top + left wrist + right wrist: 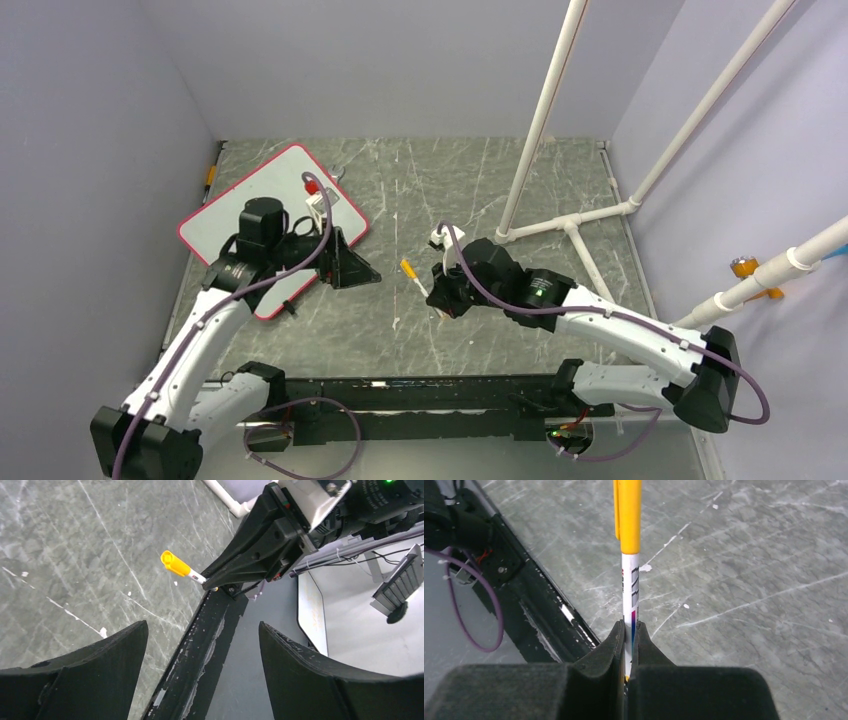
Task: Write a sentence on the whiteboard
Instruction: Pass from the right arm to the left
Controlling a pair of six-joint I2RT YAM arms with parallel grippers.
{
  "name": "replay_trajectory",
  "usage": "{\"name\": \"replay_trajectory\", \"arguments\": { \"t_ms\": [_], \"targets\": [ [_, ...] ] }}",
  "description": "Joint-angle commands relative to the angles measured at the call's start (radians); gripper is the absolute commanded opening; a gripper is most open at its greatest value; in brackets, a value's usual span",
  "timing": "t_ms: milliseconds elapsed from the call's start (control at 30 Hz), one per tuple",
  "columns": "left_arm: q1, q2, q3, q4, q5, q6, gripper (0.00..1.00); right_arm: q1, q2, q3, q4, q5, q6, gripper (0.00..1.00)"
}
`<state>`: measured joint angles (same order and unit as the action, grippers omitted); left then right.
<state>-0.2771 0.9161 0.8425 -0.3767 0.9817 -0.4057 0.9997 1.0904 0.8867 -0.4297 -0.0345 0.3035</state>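
Right tool (628, 636) clamps the marker (630, 577), yellow cap pointing toward whiteboard (222, 215).

Near: the left gripper (202, 625), jaws spread. Far: the right gripper (214, 578) clamps a yellow-capped marker (177, 566) over the grey worktop (75, 555).

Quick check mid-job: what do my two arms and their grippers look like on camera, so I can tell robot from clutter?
Both match: the left arm and right arm have white shell links with black joint housings. A purple cable runs along each. The left gripper and right gripper have matte black, wedge-shaped fingers. A small green light glows near the right arm's wrist.
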Motion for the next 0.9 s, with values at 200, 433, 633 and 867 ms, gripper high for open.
{"name": "replay_trajectory", "arguments": {
  "t_ms": [200, 433, 633, 867],
  "targets": [
    [-0.088, 0.093, 0.056, 0.094, 0.084, -0.043, 0.76, 0.033, -0.06, 0.086, 0.046, -0.122, -0.043, 0.0],
    [-0.134, 0.154, 0.106, 0.102, 0.076, -0.046, 0.61, 0.046, -0.046, 0.132, 0.004, -0.128, -0.054, 0.0],
    [-0.15, 0.208, 0.151, 0.09, 0.092, -0.046, 0.52, 0.058, -0.027, 0.155, -0.008, -0.128, -0.066, 0.0],
    [-0.172, 0.243, 0.199, -0.006, 0.089, 0.016, 0.26, 0.066, -0.01, 0.167, -0.014, -0.113, -0.079, 0.0]
  ]
}}
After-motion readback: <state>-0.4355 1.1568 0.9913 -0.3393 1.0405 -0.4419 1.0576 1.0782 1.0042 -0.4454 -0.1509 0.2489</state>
